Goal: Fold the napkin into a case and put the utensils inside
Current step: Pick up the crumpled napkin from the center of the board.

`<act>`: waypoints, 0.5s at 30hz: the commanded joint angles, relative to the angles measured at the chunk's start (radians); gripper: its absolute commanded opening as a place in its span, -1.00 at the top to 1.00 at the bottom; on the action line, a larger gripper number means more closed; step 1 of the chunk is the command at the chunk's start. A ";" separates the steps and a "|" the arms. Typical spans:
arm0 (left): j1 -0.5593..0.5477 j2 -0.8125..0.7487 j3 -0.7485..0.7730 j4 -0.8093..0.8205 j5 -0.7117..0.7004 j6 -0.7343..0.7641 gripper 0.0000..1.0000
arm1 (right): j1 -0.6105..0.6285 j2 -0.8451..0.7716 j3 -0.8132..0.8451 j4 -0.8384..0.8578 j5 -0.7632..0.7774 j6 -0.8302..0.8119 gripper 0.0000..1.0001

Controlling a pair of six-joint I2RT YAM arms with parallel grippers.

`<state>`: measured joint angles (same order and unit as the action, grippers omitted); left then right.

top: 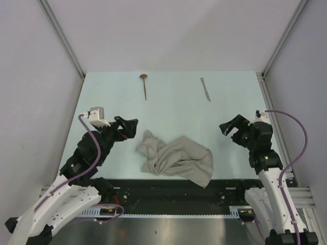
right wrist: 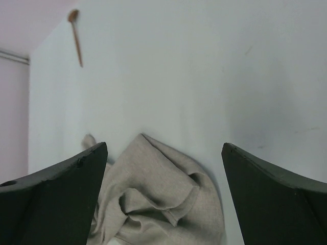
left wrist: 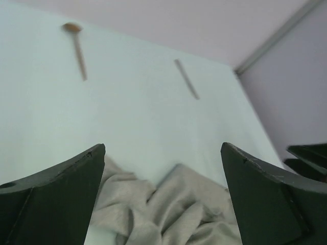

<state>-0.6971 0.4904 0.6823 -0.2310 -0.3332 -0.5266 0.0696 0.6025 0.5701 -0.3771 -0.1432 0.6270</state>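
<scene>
At the left, the left gripper [top: 130,127] hangs over the table [top: 173,109] with its jaws spread wide and nothing between them. It points toward the middle, its tips just short of the napkin's left edge. A purple cable [top: 91,140] loops down along that arm.

Far back and left of centre lies the spoon [top: 145,87], its round copper bowl at the far end and its handle running toward the arms. It lies flat on the table, well apart from everything else.

The napkin [top: 176,161] sits in a crumpled heap at the near middle of the table, between the two grippers. It is bunched in loose folds, one corner poking up at the left and another reaching to the table's near edge at the right. From the left wrist it fills the low ground between the fingers, wrinkled and uneven. From the right wrist it shows the same way — a rumpled mound with a turned-over flap.

Far back and right of centre lies the knife [top: 205,89], flat and slightly slanted. It is roughly level with the spoon but well apart from it, and neither utensil touches the napkin.

At the right, the right gripper [top: 230,132] hangs above the table — jaws wide apart, holding nothing. It faces the napkin from a little farther off than its partner does.
</scene>
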 commanded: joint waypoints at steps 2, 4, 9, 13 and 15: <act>0.004 0.111 0.054 -0.335 -0.123 -0.051 -0.99 | 0.016 0.201 0.063 -0.140 -0.083 -0.094 -0.99; 0.004 0.175 0.017 -0.273 0.049 -0.027 -1.00 | 0.067 0.267 0.083 -0.117 -0.104 -0.102 -0.99; -0.004 0.419 0.017 -0.292 0.262 -0.035 -0.99 | 0.338 0.538 0.158 -0.160 0.068 -0.063 -0.99; -0.096 0.615 0.016 -0.295 0.254 -0.065 -0.99 | 0.469 0.652 0.131 -0.119 0.116 -0.001 -0.99; -0.182 0.718 0.031 -0.298 0.212 -0.099 -1.00 | 0.534 0.674 0.119 -0.115 0.142 0.008 -1.00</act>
<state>-0.7601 1.0897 0.7025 -0.4950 -0.1307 -0.5774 0.5060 1.2346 0.6907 -0.4969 -0.0910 0.5919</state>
